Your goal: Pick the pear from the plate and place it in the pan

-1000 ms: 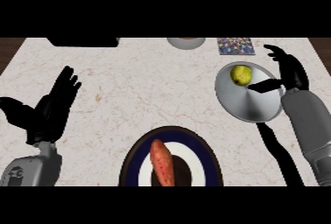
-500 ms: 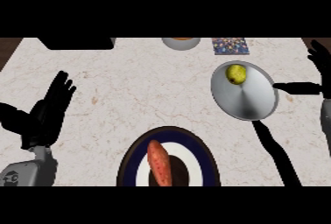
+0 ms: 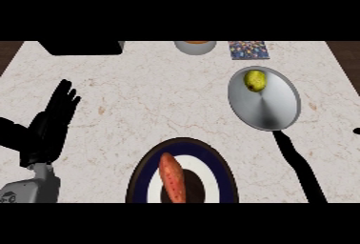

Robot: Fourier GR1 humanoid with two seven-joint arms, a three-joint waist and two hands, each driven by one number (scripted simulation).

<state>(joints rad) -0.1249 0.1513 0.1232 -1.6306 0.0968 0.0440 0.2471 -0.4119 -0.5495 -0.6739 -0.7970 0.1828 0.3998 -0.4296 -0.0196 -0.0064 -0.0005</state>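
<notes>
Now pear (image 3: 255, 80) in pan (image 3: 271, 110) by counter's far right edge, well apart from left hand (image 3: 51, 125), fingers straight, empty.

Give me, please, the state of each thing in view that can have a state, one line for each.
pear: lying in the pan, near its far rim, not held
pan: on the counter, handle toward the robot
plate: holds an orange-red vegetable, no pear
left hand: open, resting at the left
right hand: almost out of view
</notes>
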